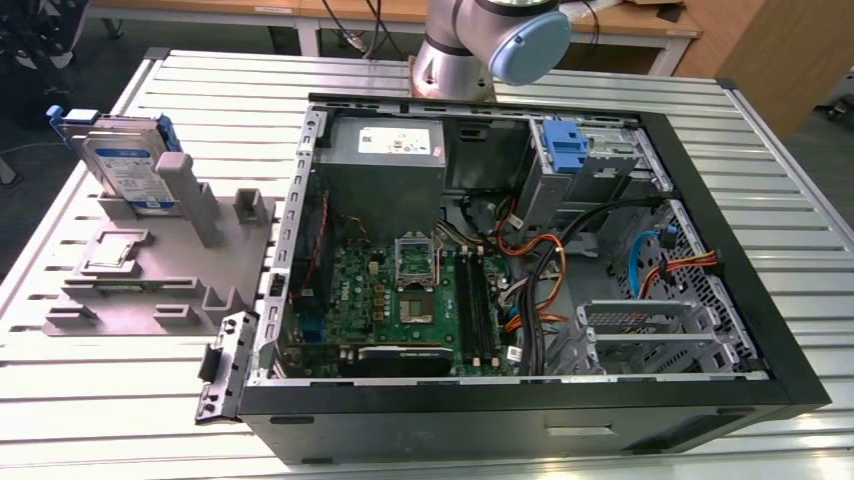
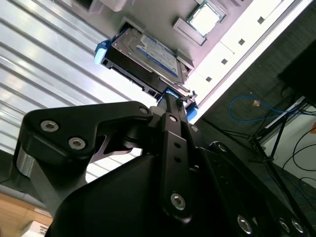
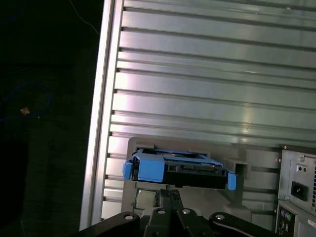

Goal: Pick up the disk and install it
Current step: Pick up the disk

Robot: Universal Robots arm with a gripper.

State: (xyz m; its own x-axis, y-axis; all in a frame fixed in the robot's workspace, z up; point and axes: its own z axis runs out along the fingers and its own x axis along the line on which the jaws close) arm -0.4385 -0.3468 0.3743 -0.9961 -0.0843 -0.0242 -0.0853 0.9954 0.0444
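The disk (image 1: 127, 165), silver-grey in its blue carrier frame, stands upright on its edge in a slot of the grey holder (image 1: 147, 270), which lies on the slatted metal desk (image 1: 667, 90) at the exterior view's left of the open computer case (image 1: 534, 420). In both wrist views the gripper (image 3: 171, 191) (image 2: 170, 96) points toward the disk (image 3: 180, 168) (image 2: 148, 54) but is apart from it. Its fingers (image 3: 164, 200) are pressed together and hold nothing.
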